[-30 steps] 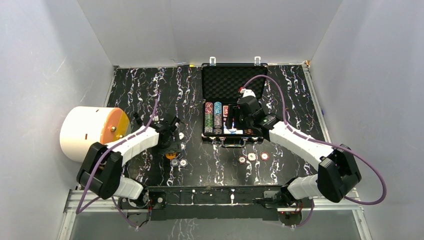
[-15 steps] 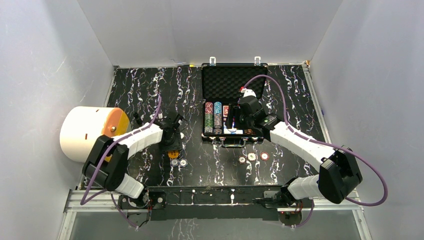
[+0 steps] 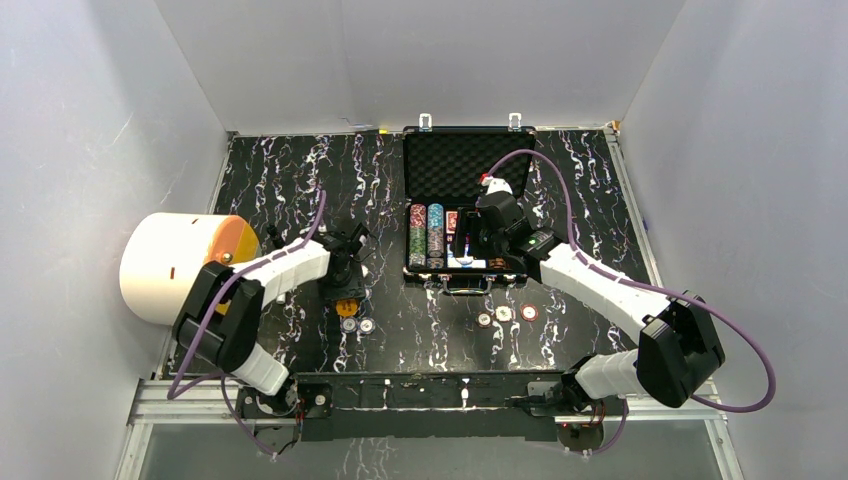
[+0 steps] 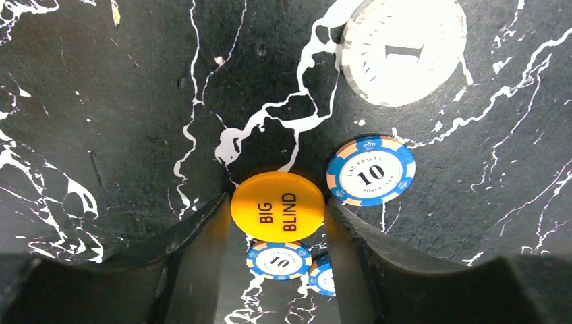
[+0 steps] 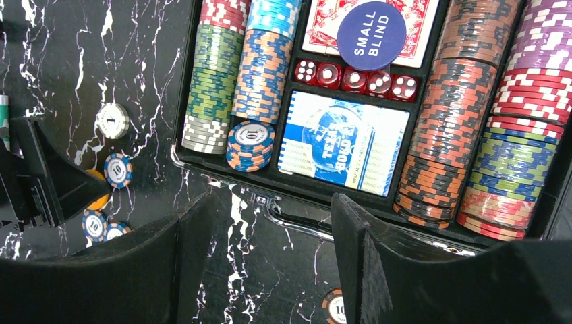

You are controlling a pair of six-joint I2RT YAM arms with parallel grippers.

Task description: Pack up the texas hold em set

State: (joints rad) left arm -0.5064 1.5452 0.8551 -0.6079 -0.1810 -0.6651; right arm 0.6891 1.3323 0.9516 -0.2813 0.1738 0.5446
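— Yellow disc [image 4: 277, 202] marked "BIG BLIND": has the left claw [image 4: 276, 210] got it?

— Looks so. Both fingers [image 4: 195, 246] touch its rim, one on each side, so I'd call it clamped. Blue ten chips [image 4: 370, 171] and a white chip [image 4: 403, 48] lie loose on the desk [image 3: 280, 180] just beside it.

— And the case [image 3: 468, 168]?

— Open at the back of the desk, lid up, well off to that claw's right. That's the way the disc has to travel.

— Right claw [image 5: 268, 206]?

— Hanging at the case's front edge, fingers apart, nothing between them. It's nearer the case, but the left one has the yellow disc.

— Where would it go?

— My guess: beside the blue "SMALL BLIND" disc [image 5: 372, 26] on the red deck [image 5: 322, 20].
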